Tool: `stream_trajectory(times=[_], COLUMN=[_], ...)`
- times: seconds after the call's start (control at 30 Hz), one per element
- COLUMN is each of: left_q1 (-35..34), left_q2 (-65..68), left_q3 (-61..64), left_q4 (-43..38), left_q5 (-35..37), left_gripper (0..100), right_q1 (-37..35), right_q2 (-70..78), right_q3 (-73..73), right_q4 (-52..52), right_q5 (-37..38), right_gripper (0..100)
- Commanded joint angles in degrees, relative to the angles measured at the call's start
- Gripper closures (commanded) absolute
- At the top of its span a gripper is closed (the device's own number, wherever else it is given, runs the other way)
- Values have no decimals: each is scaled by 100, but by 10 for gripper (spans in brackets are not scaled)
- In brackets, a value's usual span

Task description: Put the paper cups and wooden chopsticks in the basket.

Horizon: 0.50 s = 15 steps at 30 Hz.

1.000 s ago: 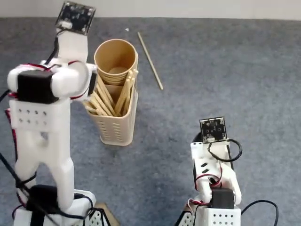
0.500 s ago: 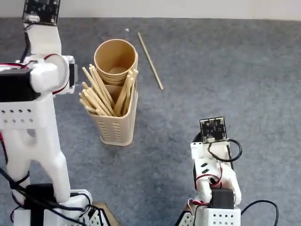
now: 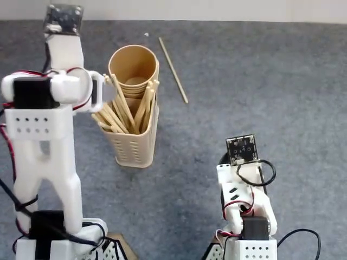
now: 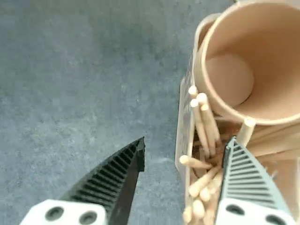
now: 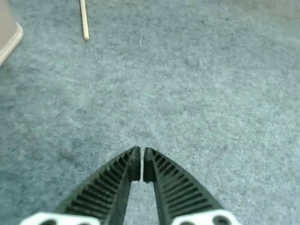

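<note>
Across the whole scene spreads the grey, carpet-like table (image 3: 282, 108), which carries both arms and all the task's things.

Standing tall at the left side of the high view, the left arm (image 3: 43, 135) bends over toward the basket. Its gripper (image 4: 186, 142) is spread wide and holds nothing. It straddles the basket's side wall, with one finger over bare table outside and the other over the chopstick ends inside.

Folded low near the front edge, the right arm (image 3: 244, 200) sits well apart from the basket. The right gripper (image 5: 141, 157) hangs over bare table with its jaws drawn together to a thin slit and nothing between them.

Between the arms and closer to the left one, the pale slotted basket (image 3: 133, 146) stands upright on the table. A corner of it also shows in the right wrist view (image 5: 7, 37).

Nested into one stack, the paper cups (image 3: 133, 65) stand upright in the far end of the basket. The top rim rises above the basket's edge, and the open mouth faces up (image 4: 239, 70).

Filling the nearer part of the basket, a bundle of wooden chopsticks (image 3: 122, 111) leans at mixed angles. Several fan out toward the left arm, and a few rest against the cup stack.

Out on the table beyond the basket, on its right side and apart from it, a single loose chopstick (image 3: 173, 70) lies flat at a slant. Its near end shows in the right wrist view (image 5: 83, 18).
</note>
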<state>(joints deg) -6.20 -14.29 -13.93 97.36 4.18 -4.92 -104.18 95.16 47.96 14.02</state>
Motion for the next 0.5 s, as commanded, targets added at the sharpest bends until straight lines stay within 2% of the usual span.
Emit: stream_trajectory(times=[0.0, 0.37, 0.47], left_q1=[66, 101, 57], left_q2=[-4, -4, -57], left_q3=[673, 2536, 2633], left_q4=[-501, -2145, -2259], left_q5=[44, 44, 44], left_gripper=[719, 720, 728], right_q1=[-57, -75, -75], right_q2=[-22, -22, -22], right_q3=[303, 303, 303], right_q4=[-101, -101, -101], right_q5=[53, 53, 53], right_gripper=[969, 969, 969])
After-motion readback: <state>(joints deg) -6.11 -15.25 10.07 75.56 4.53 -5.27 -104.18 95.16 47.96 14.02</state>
